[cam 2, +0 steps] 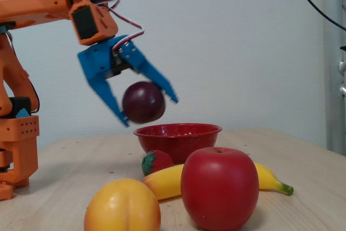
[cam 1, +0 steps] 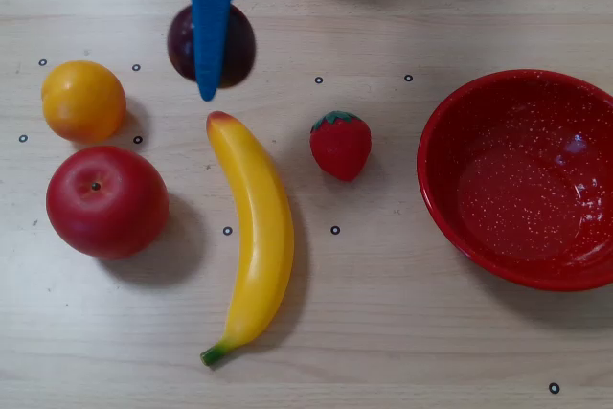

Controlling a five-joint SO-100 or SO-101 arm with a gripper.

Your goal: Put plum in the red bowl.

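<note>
The blue pincer [cam 2: 148, 111] squeezes the plum [cam 2: 143, 102] between its two fingers, high in the air above the counter [cam 1: 402, 332]. The red bowl [cam 1: 522, 179] sits far to the right in the overhead view. The counter is pale wood, with a plain white wall behind.
</note>
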